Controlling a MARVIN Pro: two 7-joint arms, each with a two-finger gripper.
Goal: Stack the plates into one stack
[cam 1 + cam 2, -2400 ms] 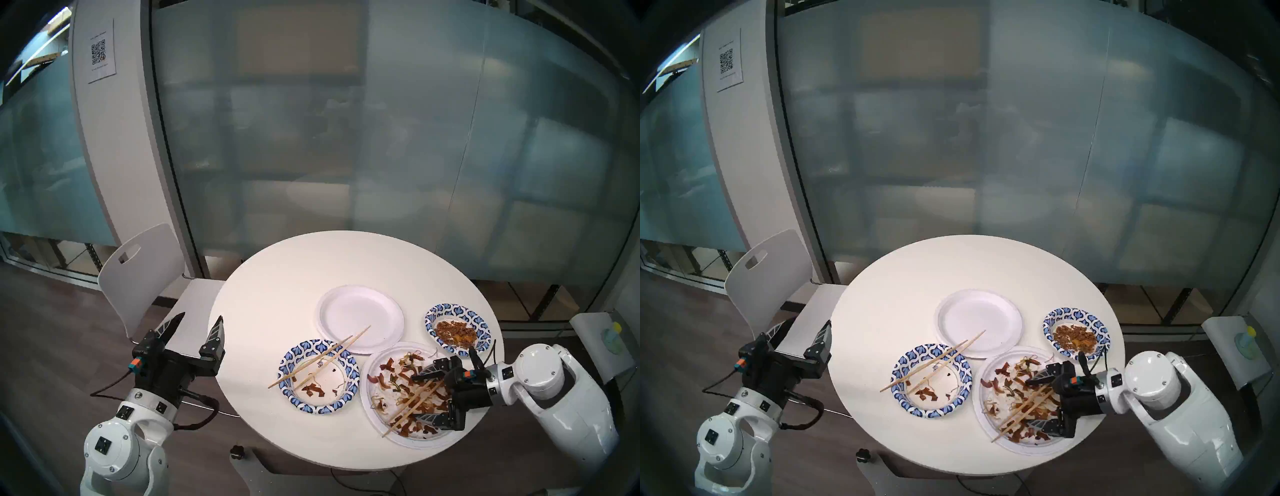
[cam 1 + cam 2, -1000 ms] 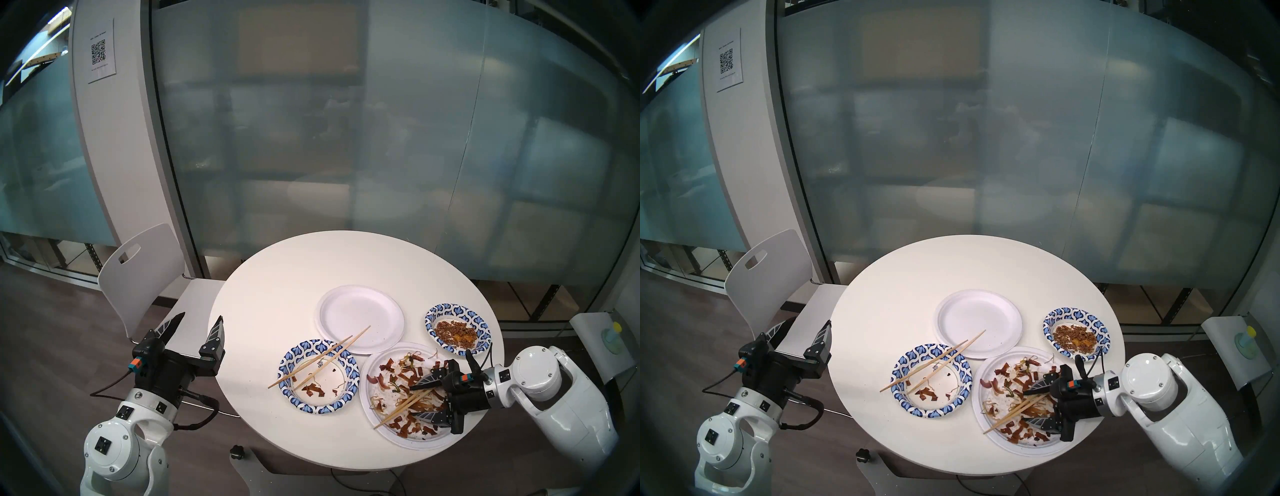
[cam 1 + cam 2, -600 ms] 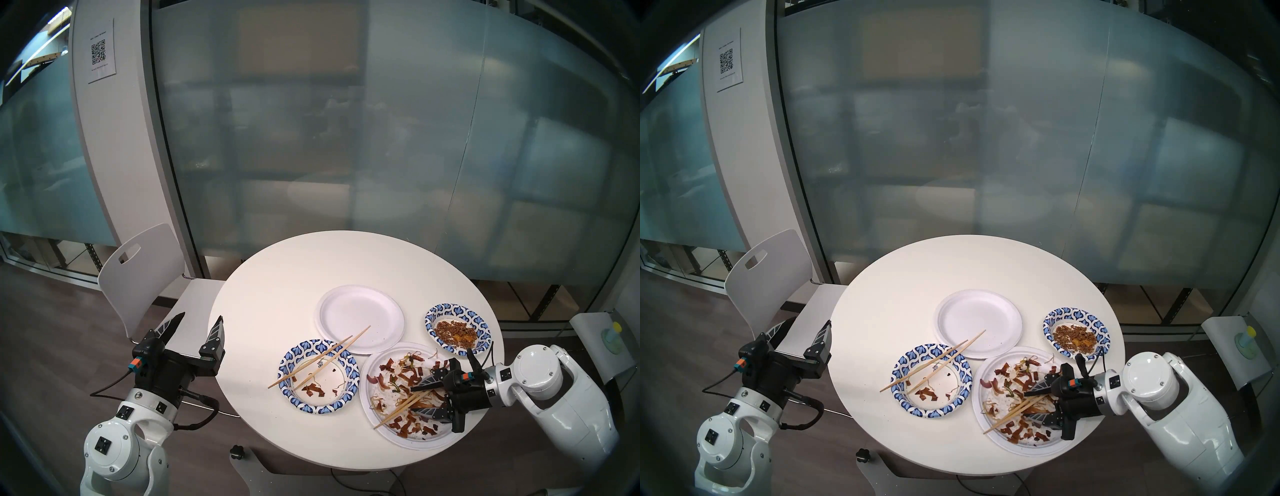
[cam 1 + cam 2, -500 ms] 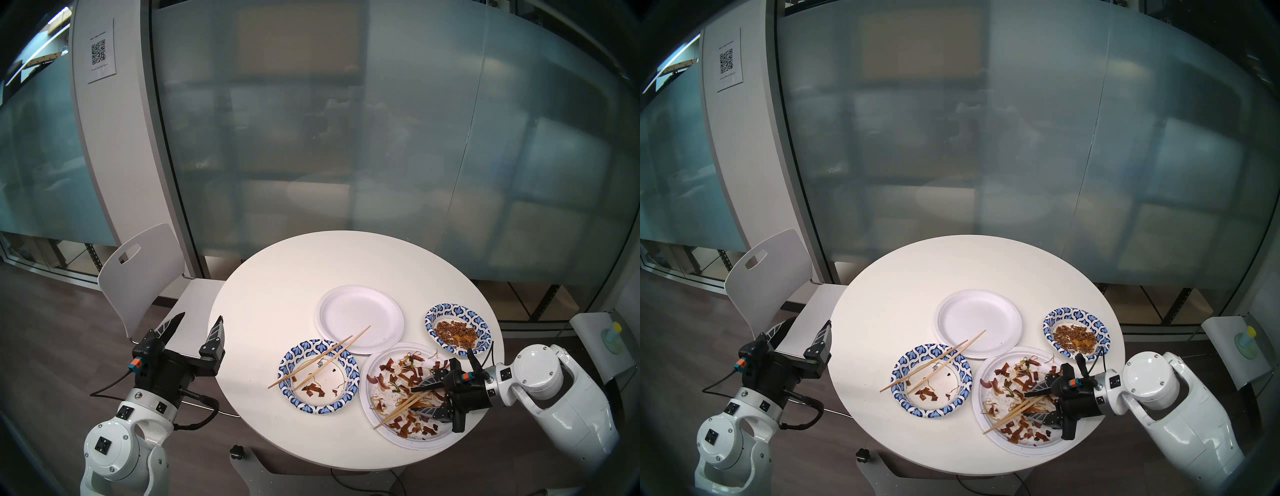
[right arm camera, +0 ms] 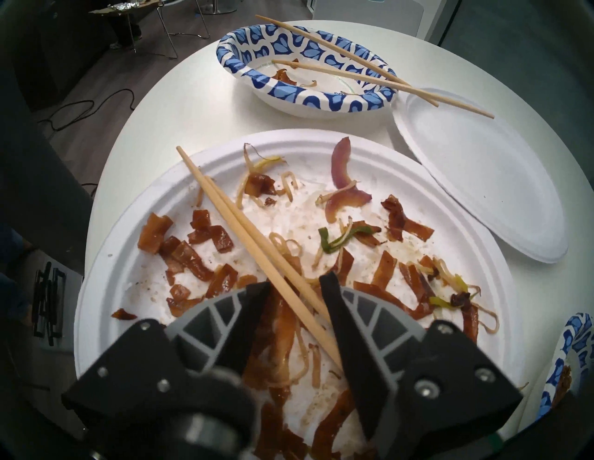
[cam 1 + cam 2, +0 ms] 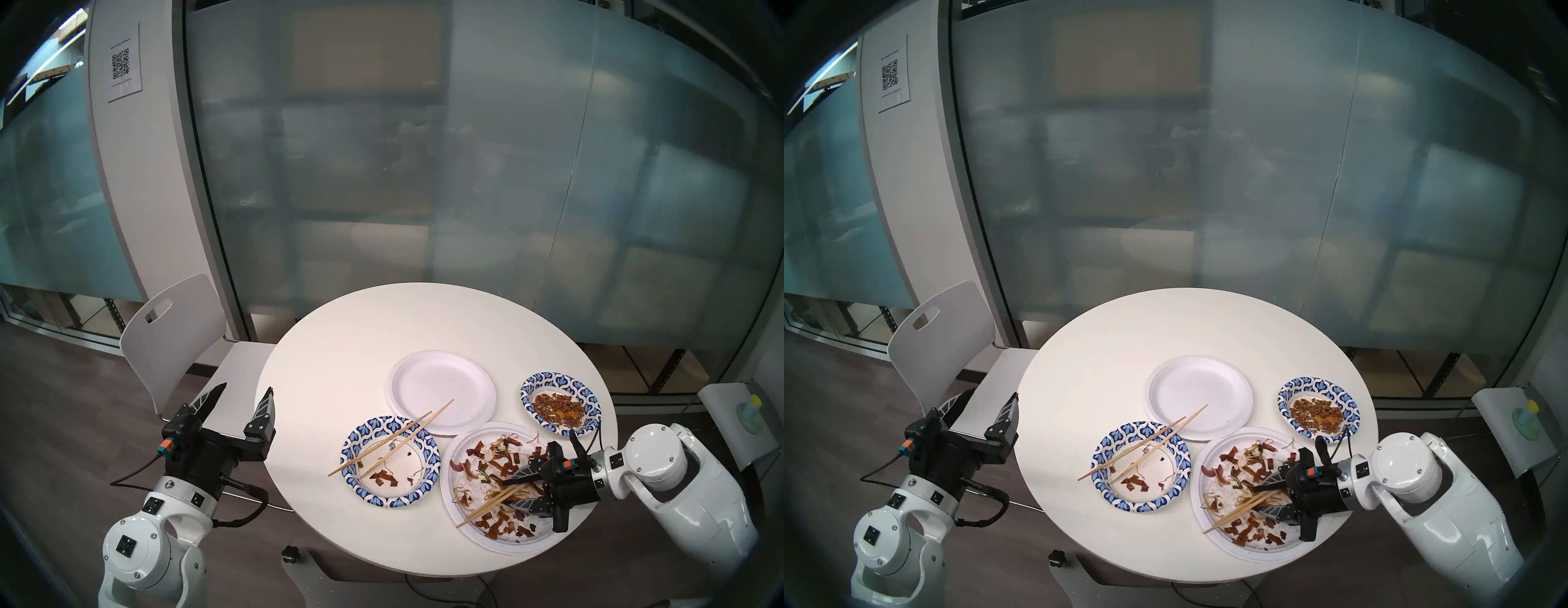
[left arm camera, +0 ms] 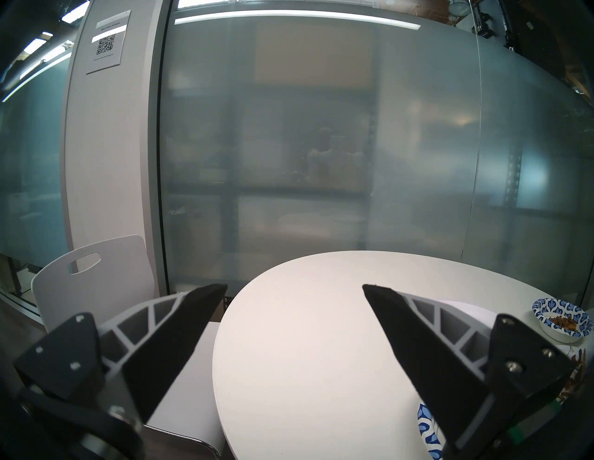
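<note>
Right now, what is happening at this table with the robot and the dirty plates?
The right gripper is low over the large white plate of leftovers, its fingers either side of a pair of chopsticks, not yet shut on them. The left gripper hangs open beside the table, holding nothing. None of the four plates is stacked: the clean white plate, the patterned plate with chopsticks and the patterned plate with food all lie separately.
</note>
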